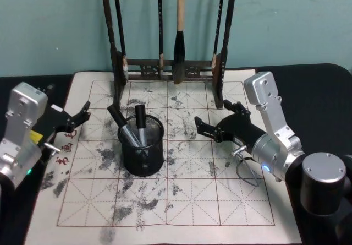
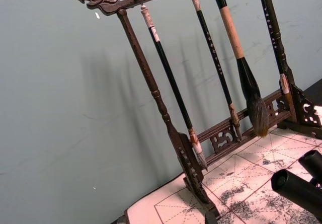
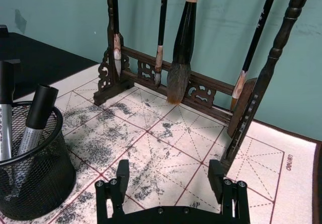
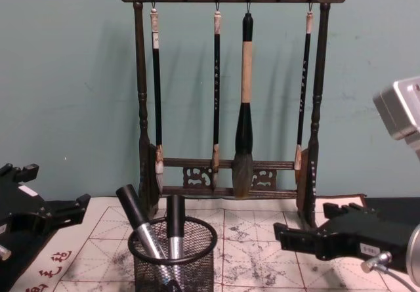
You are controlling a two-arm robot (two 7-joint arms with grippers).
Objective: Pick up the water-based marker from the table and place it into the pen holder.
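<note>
Marker [image 1: 138, 125] already stands in pen holder [image 1: 142, 156], mid-bench, leaning on rim beside second marker. Your right pincer [image 1: 204, 125] gapes wide, empty, just right of holder; left pincer [image 1: 77, 117] wide, parked left.

Both arms: silver-grey boxy forearm housings, black wrist sections ending in black claws, left claw [image 1: 77, 118], right claw [image 1: 212, 125]. Right arm: thin grey looped cable at wrist, black cylindrical joint with silver cap, small blue light. Left arm: yellow label, green light.
</note>
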